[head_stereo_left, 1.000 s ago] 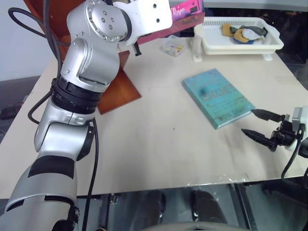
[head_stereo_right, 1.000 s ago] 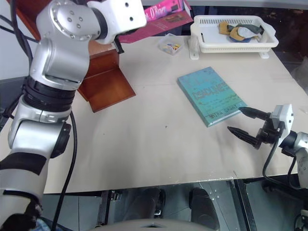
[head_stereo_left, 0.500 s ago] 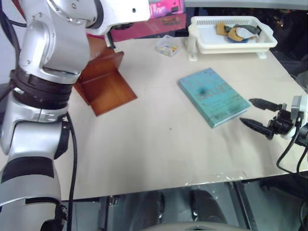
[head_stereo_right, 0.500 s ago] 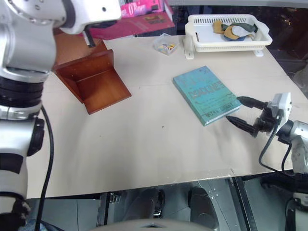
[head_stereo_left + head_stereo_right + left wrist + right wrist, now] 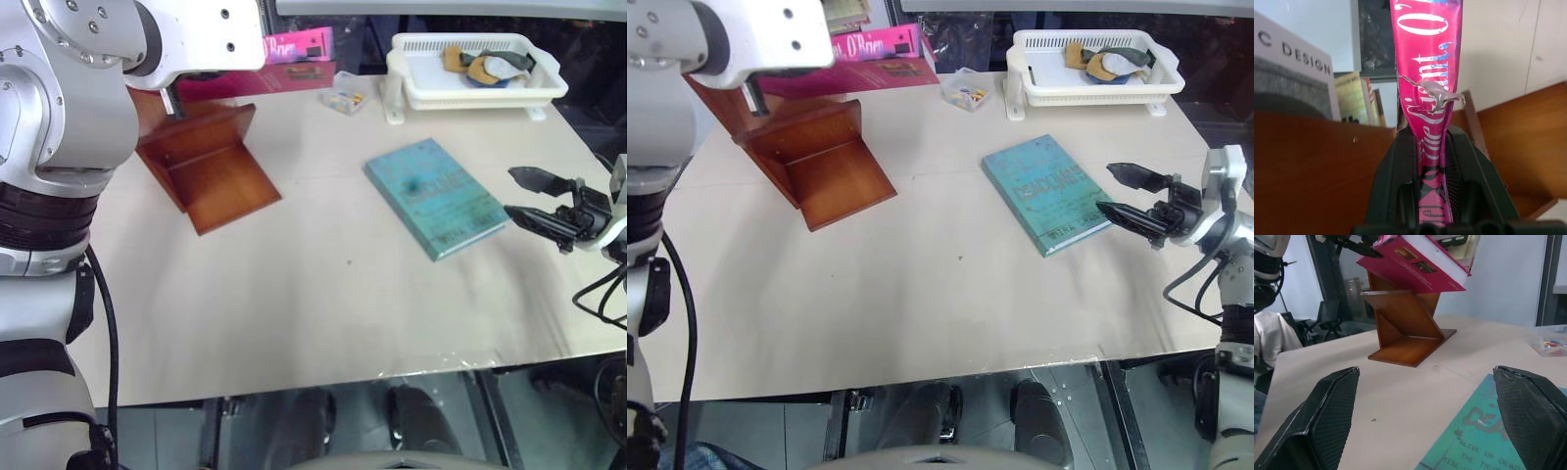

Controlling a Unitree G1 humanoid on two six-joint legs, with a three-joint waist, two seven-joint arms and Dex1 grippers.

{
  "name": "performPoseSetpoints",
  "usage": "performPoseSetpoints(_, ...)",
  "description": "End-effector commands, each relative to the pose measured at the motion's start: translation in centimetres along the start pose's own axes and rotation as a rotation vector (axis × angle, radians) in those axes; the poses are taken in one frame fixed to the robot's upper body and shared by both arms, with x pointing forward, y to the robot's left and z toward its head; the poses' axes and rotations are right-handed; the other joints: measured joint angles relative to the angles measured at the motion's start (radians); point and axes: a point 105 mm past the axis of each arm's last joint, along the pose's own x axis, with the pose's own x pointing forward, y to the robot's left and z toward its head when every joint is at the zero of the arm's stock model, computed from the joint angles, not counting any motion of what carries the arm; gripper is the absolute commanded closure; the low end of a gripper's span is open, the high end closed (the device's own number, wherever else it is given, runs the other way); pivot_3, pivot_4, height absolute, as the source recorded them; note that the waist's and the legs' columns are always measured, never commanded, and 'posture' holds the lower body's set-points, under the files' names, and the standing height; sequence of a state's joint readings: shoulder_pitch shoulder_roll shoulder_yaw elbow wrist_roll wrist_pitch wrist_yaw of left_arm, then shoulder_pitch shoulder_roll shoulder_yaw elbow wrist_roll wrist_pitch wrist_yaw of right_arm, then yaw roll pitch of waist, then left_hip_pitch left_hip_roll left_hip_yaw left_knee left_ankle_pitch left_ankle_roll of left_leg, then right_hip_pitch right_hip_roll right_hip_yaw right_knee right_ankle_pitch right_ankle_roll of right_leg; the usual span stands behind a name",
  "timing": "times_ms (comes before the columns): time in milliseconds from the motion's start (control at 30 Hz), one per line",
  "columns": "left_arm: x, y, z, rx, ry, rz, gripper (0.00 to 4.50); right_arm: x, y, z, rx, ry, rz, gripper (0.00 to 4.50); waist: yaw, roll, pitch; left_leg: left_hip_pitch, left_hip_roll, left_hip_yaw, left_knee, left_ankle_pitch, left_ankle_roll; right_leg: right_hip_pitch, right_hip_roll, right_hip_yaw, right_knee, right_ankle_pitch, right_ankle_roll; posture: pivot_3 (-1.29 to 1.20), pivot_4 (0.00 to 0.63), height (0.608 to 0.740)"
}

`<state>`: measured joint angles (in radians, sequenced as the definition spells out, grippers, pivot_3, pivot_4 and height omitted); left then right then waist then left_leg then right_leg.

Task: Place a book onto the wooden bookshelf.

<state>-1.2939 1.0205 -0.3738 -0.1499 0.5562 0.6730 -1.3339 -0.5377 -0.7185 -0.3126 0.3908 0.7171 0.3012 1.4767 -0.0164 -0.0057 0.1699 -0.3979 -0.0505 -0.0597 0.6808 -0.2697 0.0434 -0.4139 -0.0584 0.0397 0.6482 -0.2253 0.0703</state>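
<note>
Pink book (image 5: 877, 59) clamped in left gripper (image 5: 1432, 161) jaws above wooden bookshelf (image 5: 818, 162); right gripper (image 5: 1132, 193) jaws open beside teal book (image 5: 1046, 194).

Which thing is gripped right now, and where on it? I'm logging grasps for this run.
The left tool is shut on the pink book, pinching one edge of it above the wooden bookshelf. The right tool is open and holds nothing.
</note>
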Motion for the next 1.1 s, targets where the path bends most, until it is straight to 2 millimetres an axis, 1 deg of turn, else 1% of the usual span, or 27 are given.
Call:
performPoseSetpoints(33, -1.8, 1.1, -0.3, 0.01, 0.034, 0.073, 4.16, 0.6, 0.2, 0.8, 0.002, -0.048, 0.061, 0.0, -0.001, 0.0, 0.0, 0.0, 0.0, 0.0, 0.0, 0.0, 0.0, 0.0, 0.0, 0.0, 0.0, 0.0, 0.0, 0.0, 0.15, 0.74)
performPoseSetpoints(133, -2.2, 1.2, -0.8, 0.002, 0.059, 0.084, 4.16, 1.3, 0.1, 0.0, 0.007, -0.03, 0.079, 0.0, -0.001, 0.0, 0.0, 0.0, 0.0, 0.0, 0.0, 0.0, 0.0, 0.0, 0.0, 0.0, 0.0, 0.0, 0.0, 0.0, 0.15, 0.74)
performPoseSetpoints(233, -2.5, 1.0, -1.1, -0.01, 0.085, 0.088, 4.16, 1.7, -0.2, -0.2, 0.006, -0.034, 0.088, 0.0, -0.002, 0.0, 0.0, 0.0, 0.0, 0.0, 0.001, 0.0, 0.0, 0.0, 0.0, 0.0, 0.001, 0.0, 0.0, 0.0, 0.15, 0.74)
performPoseSetpoints(333, -2.4, 1.0, -1.5, -0.07, 0.102, 0.094, 4.16, 2.2, -0.4, 0.0, 0.01, -0.043, 0.101, 0.0, -0.003, 0.0, 0.001, 0.0, 0.0, 0.0, 0.001, 0.0, 0.0, -0.001, 0.0, 0.0, 0.001, 0.0, 0.0, 0.0, 0.15, 0.74)
performPoseSetpoints(400, -2.3, 0.6, -1.5, -0.127, 0.105, 0.088, 4.16, 2.3, -0.5, -0.3, 0.018, -0.033, 0.113, 0.0, -0.003, 0.0, 0.001, 0.0, 0.0, 0.0, 0.001, 0.0, 0.0, -0.001, 0.0, 0.0, 0.002, 0.0, 0.0, 0.0, 0.15, 0.74)
performPoseSetpoints(500, -2.4, 0.2, -1.4, -0.158, 0.108, 0.09, 4.16, 2.5, -0.8, -0.6, 0.018, -0.03, 0.113, 0.0, -0.002, 0.0, 0.001, 0.0, 0.0, 0.0, 0.002, 0.0, 0.0, -0.001, 0.001, 0.0, 0.003, 0.0, 0.0, 0.0, 0.15, 0.74)
performPoseSetpoints(600, -2.6, -0.3, -1.6, -0.169, 0.12, 0.089, 4.16, 2.9, -1.2, -0.4, 0.013, -0.045, 0.111, 0.0, -0.004, 0.0, 0.002, 0.0, 0.0, 0.0, 0.002, 0.0, -0.001, -0.001, 0.001, 0.001, 0.004, 0.0, 0.0, 0.0, 0.15, 0.74)
performPoseSetpoints(733, -2.3, -1.5, -1.6, -0.187, 0.123, 0.066, 4.16, 3.3, -1.6, 0.0, 0.004, -0.051, 0.117, 0.0, -0.007, 0.001, 0.004, 0.0, 0.0, 0.0, 0.002, 0.001, -0.001, -0.001, 0.001, 0.001, 0.004, 0.0, 0.0, 0.0, 0.15, 0.74)
performPoseSetpoints(1100, -2.3, -1.7, -3.1, -0.196, 0.191, 0.099, 4.16, 3.3, -2.4, 0.7, -0.005, -0.035, 0.116, 0.0, -0.022, 0.001, 0.006, 0.0, 0.001, 0.0, 0.002, 0.001, -0.001, -0.002, 0.001, 0.002, 0.005, 0.0, 0.0, 0.0, 0.15, 0.74)
